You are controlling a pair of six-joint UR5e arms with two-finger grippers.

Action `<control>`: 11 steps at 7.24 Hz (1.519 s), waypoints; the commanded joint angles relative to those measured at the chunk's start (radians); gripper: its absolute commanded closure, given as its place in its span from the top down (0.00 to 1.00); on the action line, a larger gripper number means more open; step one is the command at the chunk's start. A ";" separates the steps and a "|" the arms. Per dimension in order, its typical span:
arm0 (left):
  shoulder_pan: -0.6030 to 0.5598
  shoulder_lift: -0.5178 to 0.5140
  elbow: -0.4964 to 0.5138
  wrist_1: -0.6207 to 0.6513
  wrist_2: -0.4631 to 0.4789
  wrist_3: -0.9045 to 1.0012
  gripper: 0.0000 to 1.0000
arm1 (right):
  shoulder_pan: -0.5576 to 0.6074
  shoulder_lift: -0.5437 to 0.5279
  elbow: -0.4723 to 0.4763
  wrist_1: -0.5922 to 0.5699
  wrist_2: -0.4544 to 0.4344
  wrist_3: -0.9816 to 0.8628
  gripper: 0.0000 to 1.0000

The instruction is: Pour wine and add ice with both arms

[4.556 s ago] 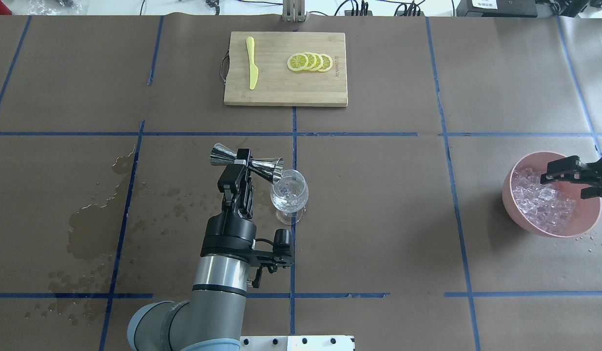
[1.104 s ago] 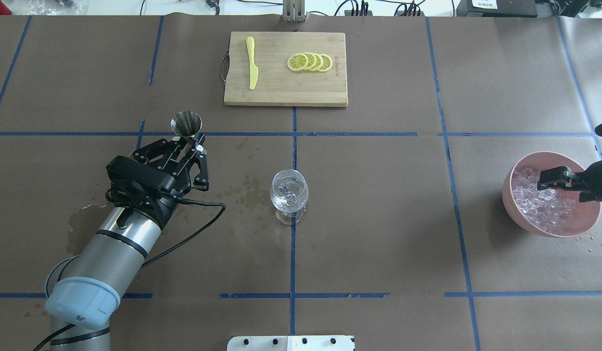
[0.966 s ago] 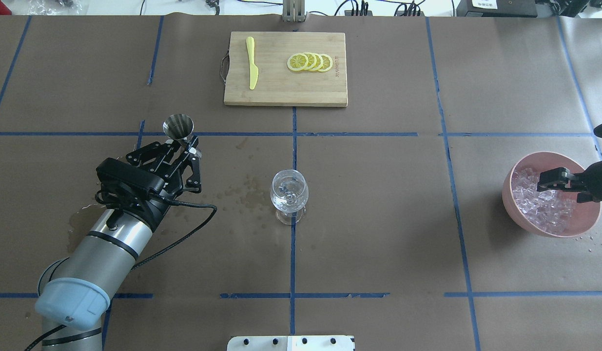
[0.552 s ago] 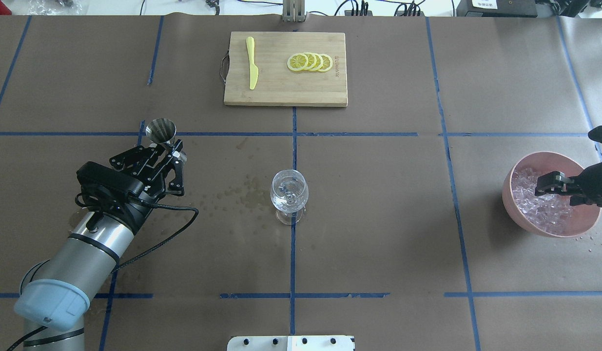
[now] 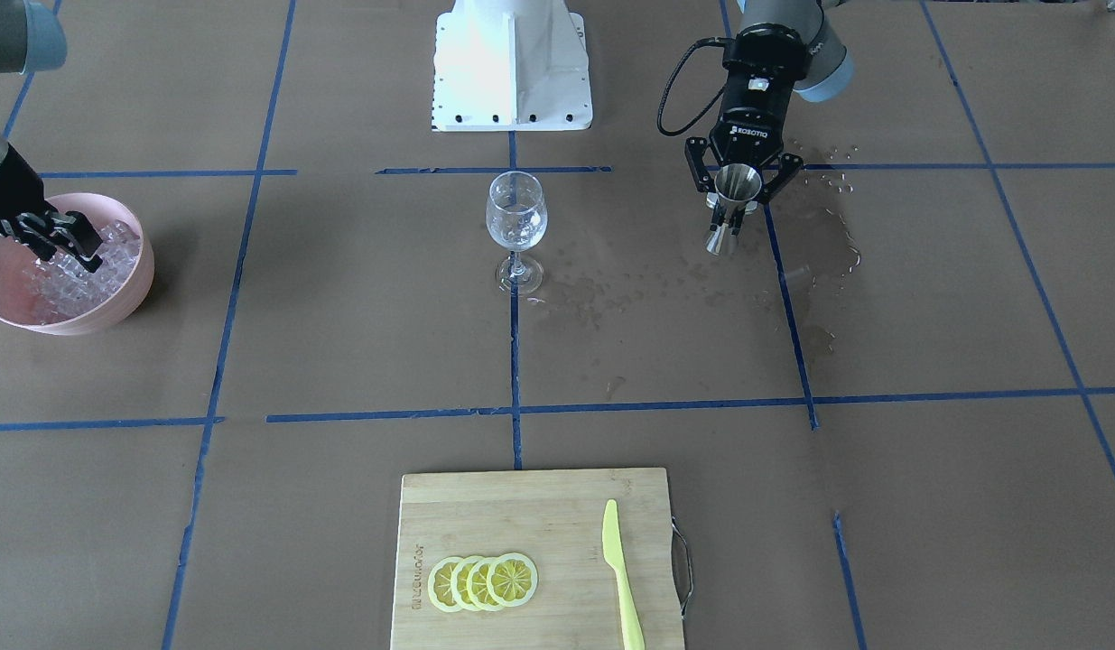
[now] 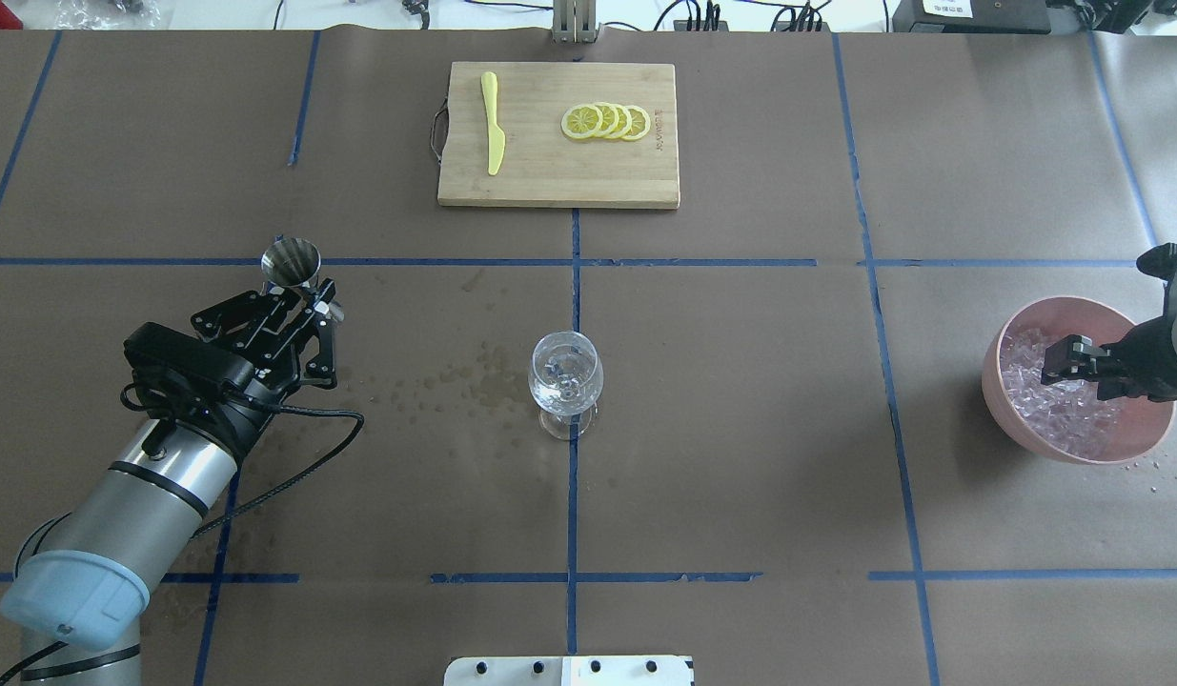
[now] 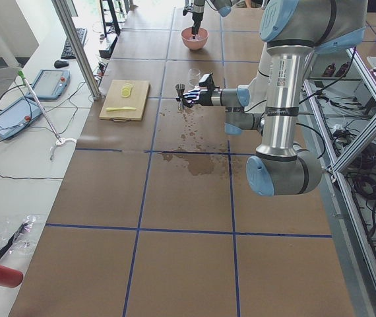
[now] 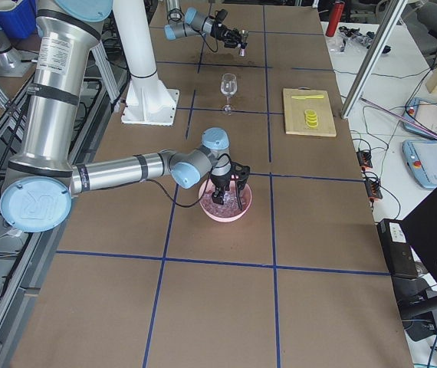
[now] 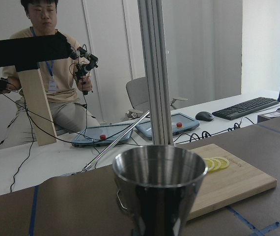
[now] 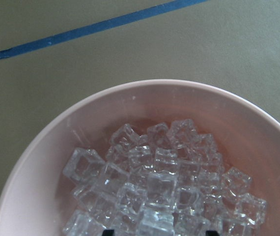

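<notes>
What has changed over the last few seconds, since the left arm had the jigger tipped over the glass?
The left gripper, still shut on the jigger, has swung away from the wine glass to the robot's left and turned the jigger upright. The right gripper, open, has tipped down toward the ice in the pink bowl. Glass, bowl, cutting board, lemon slices and knife have not moved.

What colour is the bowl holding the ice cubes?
Pale pink. The bowl shows best, close up, in the right wrist-mounted view.

Right claw fingertips sunk among ice; jigger base cropped in left wrist view.
</notes>
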 commanded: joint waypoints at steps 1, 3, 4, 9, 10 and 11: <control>0.000 0.035 0.006 -0.018 -0.001 0.000 0.00 | 0.000 0.001 -0.001 -0.003 0.000 -0.002 0.53; 0.000 0.055 0.024 -0.057 -0.001 0.000 0.00 | 0.000 0.001 -0.003 -0.009 0.002 -0.006 0.30; 0.000 0.057 0.027 -0.057 -0.001 -0.003 0.00 | 0.000 0.001 -0.001 -0.009 0.008 -0.008 0.16; 0.005 0.068 0.078 -0.055 -0.001 -0.124 0.00 | 0.040 -0.017 0.062 -0.012 0.023 -0.012 0.00; 0.008 0.069 0.082 -0.055 -0.001 -0.158 0.00 | 0.069 -0.016 0.078 -0.031 0.063 -0.014 0.00; 0.008 0.075 0.090 -0.055 0.000 -0.197 0.00 | 0.124 -0.016 0.101 -0.038 0.103 -0.014 0.00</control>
